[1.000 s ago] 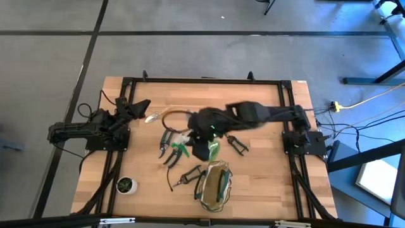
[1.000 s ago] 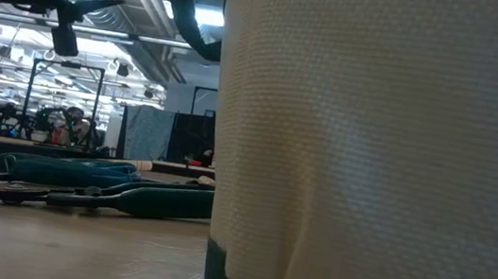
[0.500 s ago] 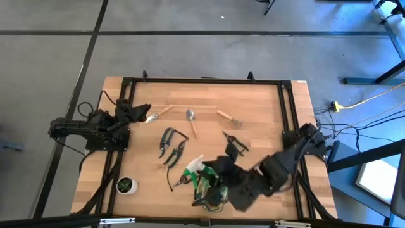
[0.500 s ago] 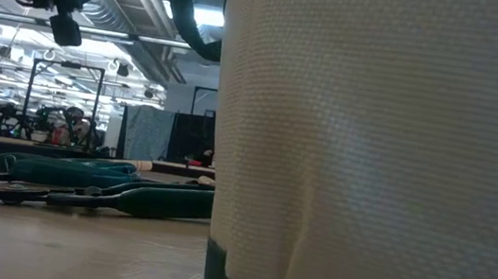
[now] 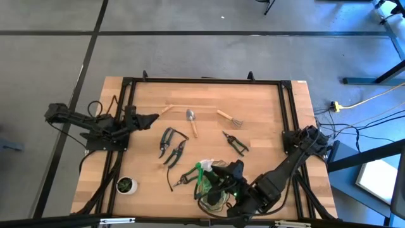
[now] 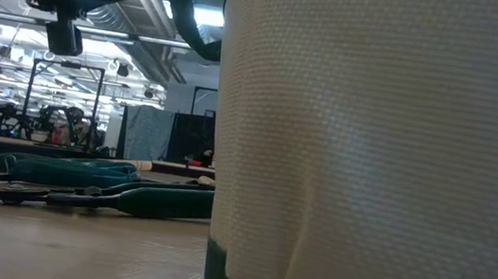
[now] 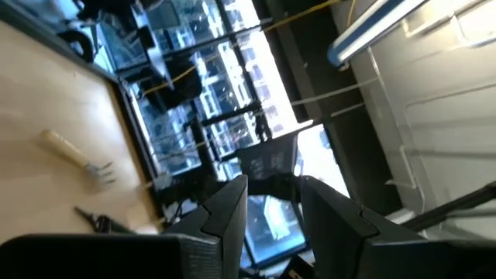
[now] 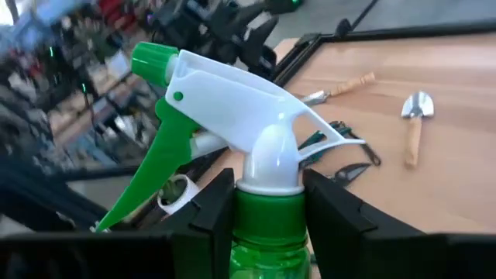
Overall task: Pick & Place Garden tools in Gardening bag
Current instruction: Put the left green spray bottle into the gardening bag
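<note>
My right gripper point(image 5: 218, 180) hangs over the gardening bag point(image 5: 211, 199), which stands near the table's front edge, and is shut on the green spray bottle point(image 5: 204, 168). The bottle's white trigger head point(image 8: 248, 116) points toward the table's left; its body is hidden below the fingers. The other garden tools lie on the table: a trowel point(image 5: 191, 120), a fork point(image 5: 228, 117), green-handled shears point(image 5: 171, 145), dark shears point(image 5: 235, 142). My left gripper point(image 5: 150, 118) stands open above the table's left side, with nothing between its fingers point(image 7: 225, 221). My right gripper pinches the spray bottle's green neck point(image 8: 267, 211), just under the white trigger head, between its two fingers point(image 8: 213, 209). The fingers lie across the neck. The bottle is lifted clear, above the bag, with its green nozzle point(image 8: 151, 58) sticking out beyond the fingers.
A small potted plant point(image 5: 126, 185) stands at the front left. Another pair of shears point(image 5: 183, 179) lies just left of the bag. A wooden-handled tool point(image 5: 162, 111) lies close to my left gripper. The bag's pale wall point(image 6: 371, 155) fills the right of the low view.
My right gripper has carried the spray bottle from the middle of the table toward the near edge and down, rolling its wrist, and now hangs over the bag. My left gripper has swung a little toward the near edge and points toward the table's right.
</note>
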